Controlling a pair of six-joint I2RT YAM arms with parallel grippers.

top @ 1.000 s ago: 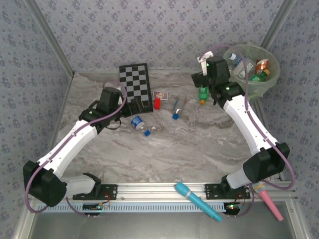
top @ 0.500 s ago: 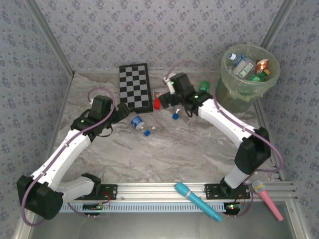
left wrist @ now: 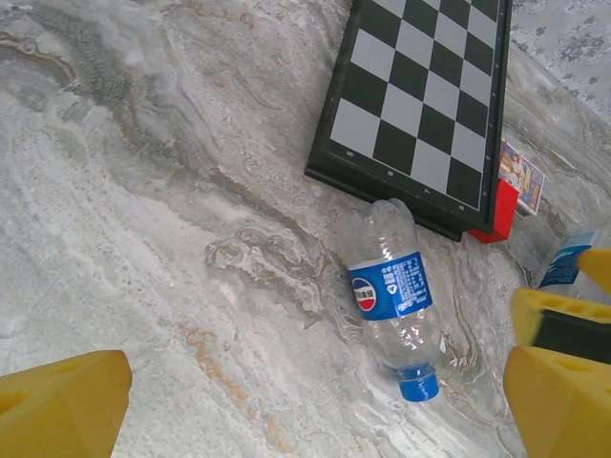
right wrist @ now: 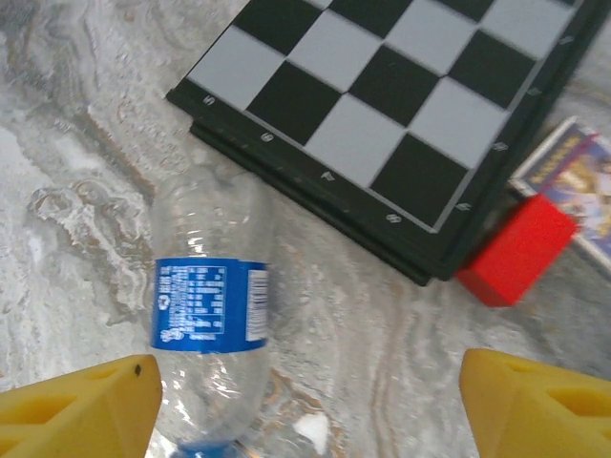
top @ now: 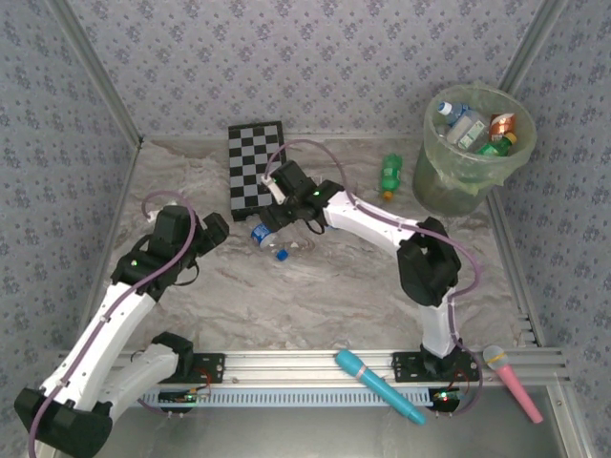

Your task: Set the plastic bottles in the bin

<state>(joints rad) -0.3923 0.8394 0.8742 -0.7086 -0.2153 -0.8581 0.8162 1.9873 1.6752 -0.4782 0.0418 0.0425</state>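
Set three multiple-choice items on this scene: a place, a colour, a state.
1. The green bottle outside the bin lies: A on the chessboard; B on the table beside the bin; C on the rail.
2. The small block is: A yellow; B red; C green.
3. The left hand is: A open; B shut on a bottle; C shut on the block.
B: it lies by the bin's foot. B: plainly red. A: spread wide, nothing held.
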